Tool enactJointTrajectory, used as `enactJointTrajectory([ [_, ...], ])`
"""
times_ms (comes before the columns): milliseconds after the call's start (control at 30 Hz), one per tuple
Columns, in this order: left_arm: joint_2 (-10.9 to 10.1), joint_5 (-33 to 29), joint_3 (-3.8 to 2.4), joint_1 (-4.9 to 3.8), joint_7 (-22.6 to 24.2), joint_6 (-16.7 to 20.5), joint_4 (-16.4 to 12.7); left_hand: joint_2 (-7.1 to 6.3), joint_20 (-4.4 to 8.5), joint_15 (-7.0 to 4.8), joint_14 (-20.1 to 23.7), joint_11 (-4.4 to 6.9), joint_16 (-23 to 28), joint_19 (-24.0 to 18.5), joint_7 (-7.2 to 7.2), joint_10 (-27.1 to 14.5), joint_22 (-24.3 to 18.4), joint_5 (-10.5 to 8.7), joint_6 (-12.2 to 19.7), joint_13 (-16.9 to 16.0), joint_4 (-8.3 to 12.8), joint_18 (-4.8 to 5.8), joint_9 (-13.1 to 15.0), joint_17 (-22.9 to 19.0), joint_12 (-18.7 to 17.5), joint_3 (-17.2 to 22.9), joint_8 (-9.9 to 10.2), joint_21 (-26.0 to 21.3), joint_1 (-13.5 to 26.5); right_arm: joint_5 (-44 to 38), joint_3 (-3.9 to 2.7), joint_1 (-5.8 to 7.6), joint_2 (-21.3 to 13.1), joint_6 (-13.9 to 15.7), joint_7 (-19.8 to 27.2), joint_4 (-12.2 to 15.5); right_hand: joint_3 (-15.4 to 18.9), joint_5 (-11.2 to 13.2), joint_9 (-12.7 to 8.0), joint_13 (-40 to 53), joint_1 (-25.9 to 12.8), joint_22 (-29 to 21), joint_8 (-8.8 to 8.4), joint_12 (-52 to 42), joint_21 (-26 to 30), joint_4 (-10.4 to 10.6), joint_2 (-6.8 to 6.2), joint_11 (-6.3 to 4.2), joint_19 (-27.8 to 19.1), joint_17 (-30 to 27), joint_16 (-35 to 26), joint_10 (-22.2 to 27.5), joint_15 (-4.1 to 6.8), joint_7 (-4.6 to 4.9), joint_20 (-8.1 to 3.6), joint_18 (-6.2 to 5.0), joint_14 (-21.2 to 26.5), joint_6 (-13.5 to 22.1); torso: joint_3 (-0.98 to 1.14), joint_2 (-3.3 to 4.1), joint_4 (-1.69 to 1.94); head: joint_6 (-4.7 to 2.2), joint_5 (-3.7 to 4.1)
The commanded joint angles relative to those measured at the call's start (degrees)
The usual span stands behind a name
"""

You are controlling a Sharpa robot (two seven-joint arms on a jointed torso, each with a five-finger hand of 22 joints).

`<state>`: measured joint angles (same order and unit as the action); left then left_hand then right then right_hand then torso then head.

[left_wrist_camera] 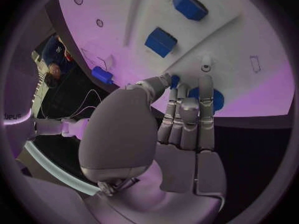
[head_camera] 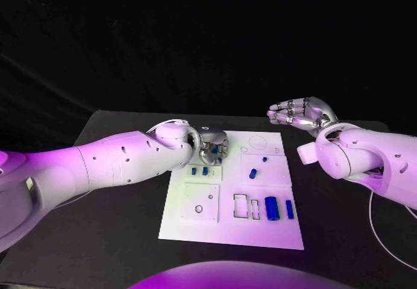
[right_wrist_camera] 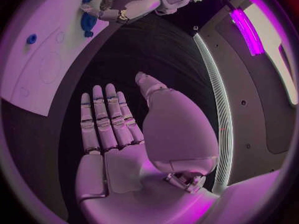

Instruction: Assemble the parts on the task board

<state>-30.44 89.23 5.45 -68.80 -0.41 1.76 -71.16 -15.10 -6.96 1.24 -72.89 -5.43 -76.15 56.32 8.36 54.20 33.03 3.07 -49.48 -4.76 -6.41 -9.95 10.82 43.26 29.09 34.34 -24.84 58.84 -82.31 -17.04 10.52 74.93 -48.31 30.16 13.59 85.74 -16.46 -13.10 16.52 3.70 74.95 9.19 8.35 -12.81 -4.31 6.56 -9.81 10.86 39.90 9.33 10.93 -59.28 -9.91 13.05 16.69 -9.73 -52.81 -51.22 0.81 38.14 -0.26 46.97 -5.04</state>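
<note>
Two silver hands show: the left hand (head_camera: pixel 208 146) reaches over the far left corner of the white rectangular task board (head_camera: pixel 196 226), fingers together on a round blue part (left_wrist_camera: pixel 212 96). The right hand (head_camera: pixel 301 113), fingers apart and empty, hovers beyond the board's far right corner.

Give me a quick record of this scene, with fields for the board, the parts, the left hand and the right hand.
board: white task board on the black table
parts: blue parts lying on the board, several near its right side
left hand: left hand over the board's far left corner, fingertips at a round blue part; grip cannot be told
right hand: right hand held off the board past its far right corner, holding nothing, fingers apart
</note>
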Motion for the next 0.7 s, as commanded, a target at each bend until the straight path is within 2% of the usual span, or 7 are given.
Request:
enactJointTrajectory([
  [33,0.3,0.1,0.03,0.0,-0.8,-2.1,0.1,0.03,0.03,0.27,-0.3,-0.25,-0.4,0.1,0.28,0.1,0.1,-0.14,-0.2,0.2,0.3,-0.62,-0.1,0.0,-0.4,0.7,0.4,0.4,0.1,-0.5,-0.01,0.01,0.1,-0.4,0.6,0.1,-0.4,-0.2,-0.1,0.0,0.6,-0.1,0.39,-0.2,-0.3,-0.1,0.07,-0.36,0.4,-0.1,0.3,-0.1,0.37,0.79,-0.11,-0.64,-0.2,-0.4,0.04,0.06,0.04,0.08,-0.02],
  [367,0.7,0.0,0.09,0.02,-0.8,-4.0,0.3,1.05,0.28,-0.33,-1.7,0.52,-2.0,0.1,0.01,3.0,0.9,-0.14,-2.2,0.1,1.7,-0.67,0.0,2.2,0.0,2.4,0.4,1.6,0.2,-0.6,-0.02,0.05,0.1,-0.5,0.6,0.3,-0.5,-0.2,-0.1,0.0,0.7,-0.1,0.39,-0.2,-0.3,-0.1,0.09,-0.38,0.4,-0.1,0.3,-0.1,0.38,0.78,-0.12,-0.64,-0.2,-0.4,0.02,0.03,-0.06,0.42,0.01],
  [700,0.8,0.0,0.15,0.03,-1.2,-4.8,0.8,2.37,0.69,-0.92,-2.7,1.13,-2.9,0.2,-0.33,4.5,1.5,-0.14,-4.1,-0.2,3.1,-0.67,0.2,3.4,0.3,3.4,0.2,2.6,0.1,-0.6,-0.02,0.07,0.1,-0.5,0.6,0.4,-0.6,-0.2,-0.1,0.0,0.8,-0.1,0.4,-0.2,-0.3,-0.2,0.14,-0.4,0.5,-0.1,0.3,-0.2,0.39,0.76,-0.12,-0.65,-0.2,-0.4,0.02,-0.06,0.0,0.51,0.06],
])
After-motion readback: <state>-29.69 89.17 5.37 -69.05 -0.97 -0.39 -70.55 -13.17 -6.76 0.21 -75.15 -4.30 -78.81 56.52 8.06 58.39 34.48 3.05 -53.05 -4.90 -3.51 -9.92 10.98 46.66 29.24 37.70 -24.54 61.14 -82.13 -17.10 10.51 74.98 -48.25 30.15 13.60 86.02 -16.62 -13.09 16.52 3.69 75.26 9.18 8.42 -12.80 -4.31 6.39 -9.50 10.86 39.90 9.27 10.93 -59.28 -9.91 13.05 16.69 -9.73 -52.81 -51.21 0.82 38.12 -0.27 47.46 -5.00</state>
